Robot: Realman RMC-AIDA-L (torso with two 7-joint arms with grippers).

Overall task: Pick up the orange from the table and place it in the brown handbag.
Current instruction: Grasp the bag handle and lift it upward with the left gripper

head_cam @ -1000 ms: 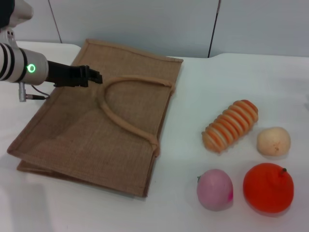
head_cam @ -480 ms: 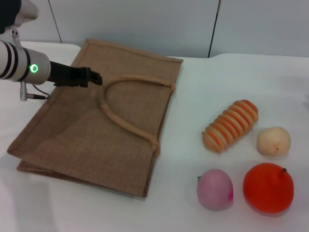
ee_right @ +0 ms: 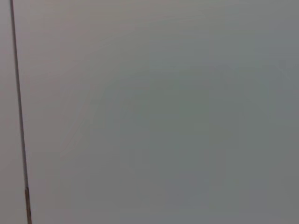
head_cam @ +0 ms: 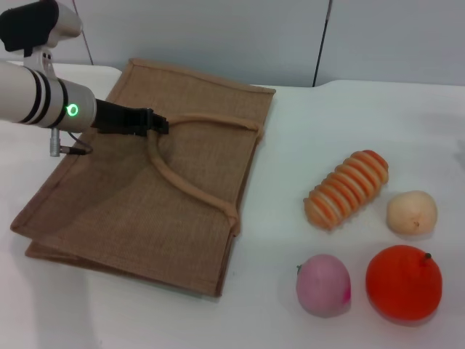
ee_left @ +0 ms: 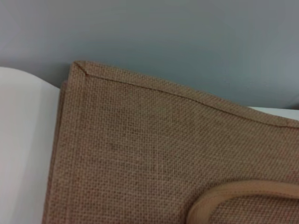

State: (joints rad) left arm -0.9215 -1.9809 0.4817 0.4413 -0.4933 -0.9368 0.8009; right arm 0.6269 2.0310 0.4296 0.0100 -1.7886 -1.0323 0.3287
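Note:
The orange [head_cam: 403, 282], bright red-orange with a small dark stem, sits on the white table [head_cam: 327, 123] at the front right. The brown handbag [head_cam: 145, 196] lies flat on the left, with its looped handle [head_cam: 185, 183] on top. My left gripper [head_cam: 158, 125] is low over the bag, at the far-left bend of the handle, far from the orange. The left wrist view shows the bag's woven corner [ee_left: 154, 149] and part of the handle [ee_left: 233, 196]. My right gripper is out of view; its wrist view shows only a grey wall.
A pink round fruit [head_cam: 323, 285] lies just left of the orange. A pale peach ball [head_cam: 411, 212] and an orange-and-white ribbed toy [head_cam: 346, 189] lie behind them. A grey wall [head_cam: 218, 36] runs along the table's far edge.
My left arm has moved to the right and slightly down over the bag, bringing the gripper up to the bend of the handle. The fruits and the bag have not moved.

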